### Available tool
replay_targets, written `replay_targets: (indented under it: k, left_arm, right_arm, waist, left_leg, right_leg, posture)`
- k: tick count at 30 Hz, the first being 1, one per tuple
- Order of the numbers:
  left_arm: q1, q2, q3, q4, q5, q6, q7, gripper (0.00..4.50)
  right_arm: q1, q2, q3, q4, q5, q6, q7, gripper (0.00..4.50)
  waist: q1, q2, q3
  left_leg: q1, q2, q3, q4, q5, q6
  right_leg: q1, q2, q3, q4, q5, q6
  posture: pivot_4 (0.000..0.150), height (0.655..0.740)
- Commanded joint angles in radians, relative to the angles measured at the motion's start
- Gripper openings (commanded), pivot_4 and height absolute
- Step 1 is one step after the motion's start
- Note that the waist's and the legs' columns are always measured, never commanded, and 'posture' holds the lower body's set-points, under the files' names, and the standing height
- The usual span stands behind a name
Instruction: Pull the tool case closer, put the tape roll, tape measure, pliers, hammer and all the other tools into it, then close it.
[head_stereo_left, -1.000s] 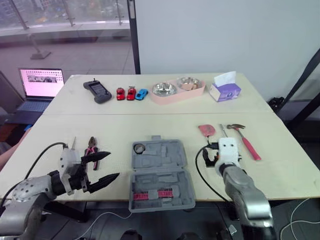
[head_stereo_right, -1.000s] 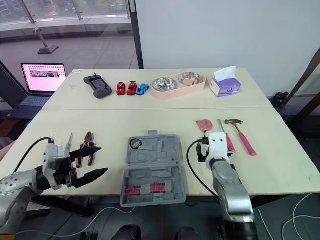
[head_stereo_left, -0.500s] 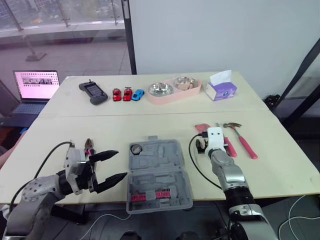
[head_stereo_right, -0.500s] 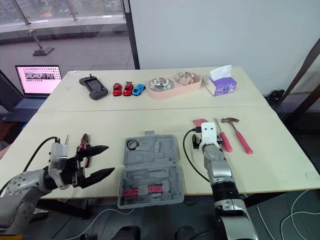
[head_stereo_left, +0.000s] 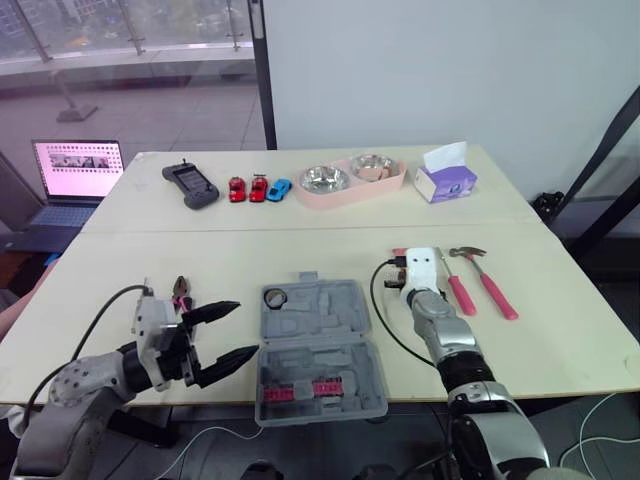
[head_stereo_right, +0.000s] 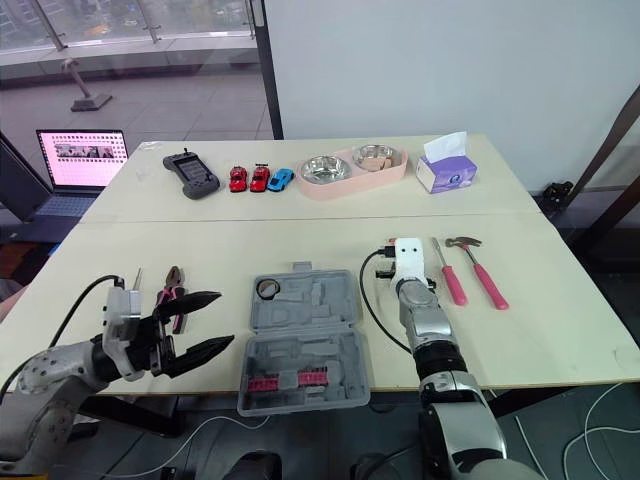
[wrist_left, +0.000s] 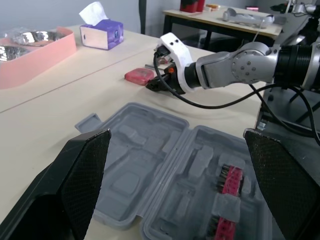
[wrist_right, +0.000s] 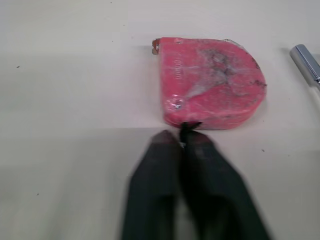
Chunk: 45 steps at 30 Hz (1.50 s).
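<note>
- The case (head_stereo_left: 318, 345) lies open and flat at the table's (head_stereo_left: 300, 245) near edge, at the middle, both grey halves facing up.
- A tape roll (head_stereo_left: 277, 297) sits in the far half, in its 10 o'clock corner. Red bits (head_stereo_left: 305, 390) sit in the near half.
- The left gripper (head_stereo_left: 245, 328) hovers at 9 o'clock of the case, just beside it and not touching. Its two fingers (wrist_left: 85, 165) are spread wide and point at the case, with nothing between them.
- The pliers (head_stereo_left: 182, 292) lie on the table at 10 o'clock of the case, just behind the left gripper.
- The right gripper (wrist_right: 184, 132) is low over the table at 2 o'clock of the case. Its fingers are nearly together and still closing. Their tips are at the near edge of the tape measure (wrist_right: 210, 82).
- The tape measure is red and lies flat on the table, outside the case.
- A pink-handled screwdriver (head_stereo_left: 455, 285) lies at 3 o'clock of the right gripper, and the hammer (head_stereo_left: 488, 280) lies beside it, further out. Both lie on the table, apart from each other.
- At 12 o'clock, along the far edge, stand a pink tray (head_stereo_left: 352, 190) with two bowls, a tissue box (head_stereo_left: 446, 180), three toy cars (head_stereo_left: 258, 188) and a controller (head_stereo_left: 192, 183).
</note>
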Motion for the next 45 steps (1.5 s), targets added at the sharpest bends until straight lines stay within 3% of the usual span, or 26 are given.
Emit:
replay_targets:
  k: [1,8,17,23,31,45]
  left_arm:
    - [-0.003,0.005,0.006,-0.049,-0.02,0.017,0.021,4.5]
    - [-0.009,0.001,-0.009,-0.044,-0.013,0.031,0.024,4.5]
    - [-0.047,-0.007,-0.056,-0.014,-0.001,0.036,0.01,4.5]
    - [-0.084,-0.005,-0.078,0.034,0.0,0.03,-0.023,4.5]
    - [-0.131,-0.01,-0.104,0.089,0.008,0.024,-0.061,4.5]
    - [-0.14,-0.011,-0.109,0.117,0.018,0.007,-0.092,4.5]
  right_arm:
    - [0.009,-0.009,-0.03,0.013,0.01,0.007,-0.021,0.06]
    - [0.148,0.0,0.004,-0.233,0.025,0.05,0.048,0.06]
    - [0.647,-0.039,0.164,-0.906,0.004,0.213,0.168,0.06]
    - [0.914,-0.069,0.202,-1.191,-0.03,0.317,0.161,0.06]
    - [1.08,-0.051,0.245,-1.348,-0.047,0.392,0.144,0.06]
    - [1.171,-0.044,0.261,-1.405,-0.047,0.441,0.127,0.06]
  waist:
    - [-0.001,0.0,0.0]
    - [0.001,0.0,0.0]
    - [0.002,0.0,0.0]
    - [0.011,0.0,0.0]
    - [0.043,0.001,0.0]
    - [0.057,0.0,0.0]
  left_leg:
    - [0.0,0.0,0.0,0.0,0.0,0.0]
    - [0.0,0.0,0.0,-0.001,0.0,0.0]
    - [0.0,0.0,0.0,-0.003,0.0,0.0]
    - [0.0,0.0,0.0,-0.003,0.0,0.0]
    - [0.0,0.0,-0.001,-0.007,0.0,0.0]
    - [-0.001,0.0,-0.002,-0.018,0.002,-0.004]
  right_leg:
    - [0.0,0.0,0.0,0.0,0.0,0.0]
    - [0.0,0.0,0.0,-0.001,0.0,0.0]
    - [-0.001,0.0,0.0,-0.002,0.0,0.0]
    - [-0.001,0.0,0.001,-0.003,0.0,0.0]
    - [-0.001,0.0,0.001,-0.005,0.0,0.0]
    - [-0.001,0.0,-0.001,-0.017,-0.001,-0.001]
  posture:
    - [0.15,0.74]
    - [0.15,0.74]
    - [0.15,0.74]
    - [0.15,0.74]
    - [0.15,0.74]
    - [0.15,0.74]
